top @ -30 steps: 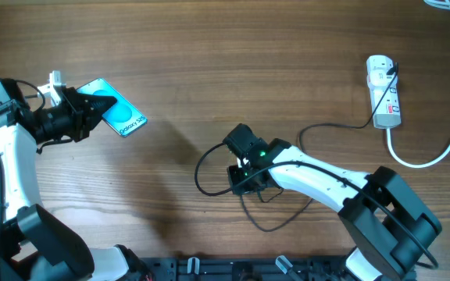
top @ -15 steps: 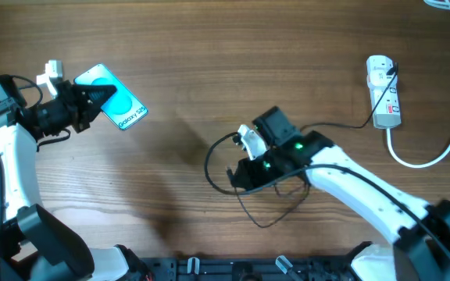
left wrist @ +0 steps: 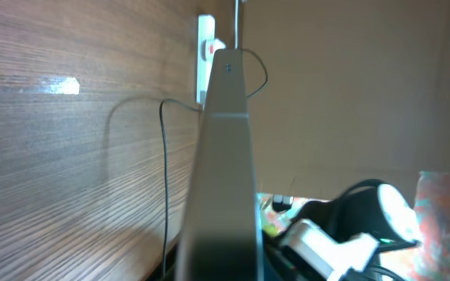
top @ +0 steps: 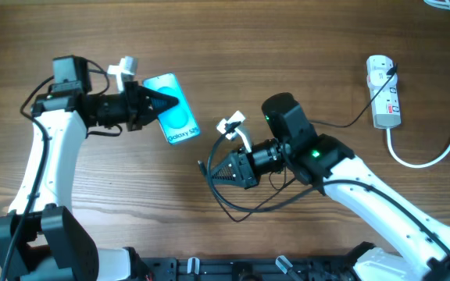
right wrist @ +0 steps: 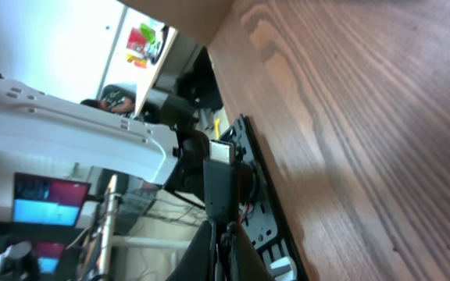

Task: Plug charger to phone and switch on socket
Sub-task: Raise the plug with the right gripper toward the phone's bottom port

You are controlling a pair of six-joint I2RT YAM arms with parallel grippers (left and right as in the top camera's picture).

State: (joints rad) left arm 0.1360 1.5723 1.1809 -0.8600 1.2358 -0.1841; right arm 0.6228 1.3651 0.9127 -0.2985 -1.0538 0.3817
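Note:
The phone (top: 176,119), cyan screen up, is clamped at the middle of its left long side by my left gripper (top: 161,104), which is shut on it left of centre. In the left wrist view the phone (left wrist: 225,156) shows edge-on as a grey slab. My right gripper (top: 213,171) points left, just right of and below the phone, shut on the charger (top: 233,209) near its free end. The connector (right wrist: 219,179) sticks out from between its fingers, and the right gripper (right wrist: 221,238) is closed around it. The thin black cable runs back to the white socket (top: 383,92) at far right, also seen as the socket (left wrist: 207,55).
A thick white cord (top: 436,156) loops from the socket up to the top right corner. Slack charger cable lies in a loop under the right arm. A black rail (top: 248,269) runs along the table's front edge.
My left arm carried the phone right, toward the centre. My right gripper closed on the charger, lifted it and swung round to point left at the phone.

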